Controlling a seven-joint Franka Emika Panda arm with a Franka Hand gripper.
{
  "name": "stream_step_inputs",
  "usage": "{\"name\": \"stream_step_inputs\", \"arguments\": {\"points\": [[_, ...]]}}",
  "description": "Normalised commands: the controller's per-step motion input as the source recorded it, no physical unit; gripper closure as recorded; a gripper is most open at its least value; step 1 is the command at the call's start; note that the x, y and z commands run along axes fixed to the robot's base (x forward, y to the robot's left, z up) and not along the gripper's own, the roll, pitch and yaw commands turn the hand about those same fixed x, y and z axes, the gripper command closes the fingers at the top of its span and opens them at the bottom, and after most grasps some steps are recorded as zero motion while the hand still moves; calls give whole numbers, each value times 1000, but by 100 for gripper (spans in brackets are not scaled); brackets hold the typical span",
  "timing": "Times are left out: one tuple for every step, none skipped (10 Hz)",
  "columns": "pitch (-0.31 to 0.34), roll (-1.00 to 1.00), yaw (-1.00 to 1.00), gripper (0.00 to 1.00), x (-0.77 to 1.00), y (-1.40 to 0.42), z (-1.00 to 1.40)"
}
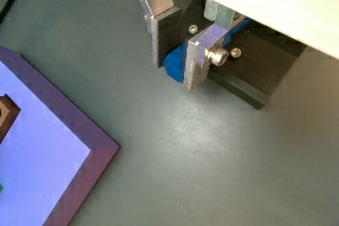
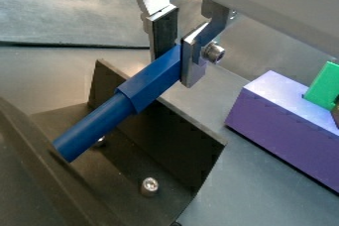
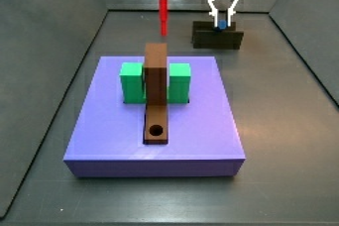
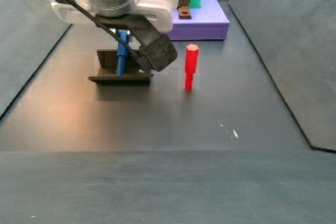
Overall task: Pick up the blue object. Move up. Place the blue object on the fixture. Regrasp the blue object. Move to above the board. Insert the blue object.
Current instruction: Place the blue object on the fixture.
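Note:
The blue object [image 2: 113, 116] is a bright blue peg lying slanted across the dark fixture [image 2: 172, 151], its lower end pointing away from the fingers. My gripper [image 2: 180, 63] is shut on the peg's upper end, with a silver finger [image 2: 196, 59] pressed against each side. A wrist view shows only a bit of blue [image 1: 172, 67] between the plates, over the fixture [image 1: 259, 71]. In a side view the gripper [image 3: 220, 17] hangs over the fixture [image 3: 219, 38] at the back. The brown board [image 3: 157, 86] with its round hole [image 3: 158, 131] lies on the purple slab.
The purple slab [image 3: 199, 136] carries two green blocks [image 3: 131, 81] beside the board. A thin red upright stick [image 4: 191, 68] stands on the floor close to the fixture [image 4: 121, 77]. Dark walls ring the work floor.

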Motion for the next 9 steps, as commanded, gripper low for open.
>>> {"name": "stream_step_inputs", "arguments": {"points": [[0,-20,0,100,0,54,-160],[0,-94,0,100,0,40,-106],[0,-269,0,100,9,11,0],[0,-454,0,100,71,49,131],[0,-426,0,100,91,77,109],[0,-186,0,100,40,54,43],[69,0,0,100,97,57,37],[0,-71,-14,100,80,66,-34],[-63,-209,-40,100,71,37,-234]]}}
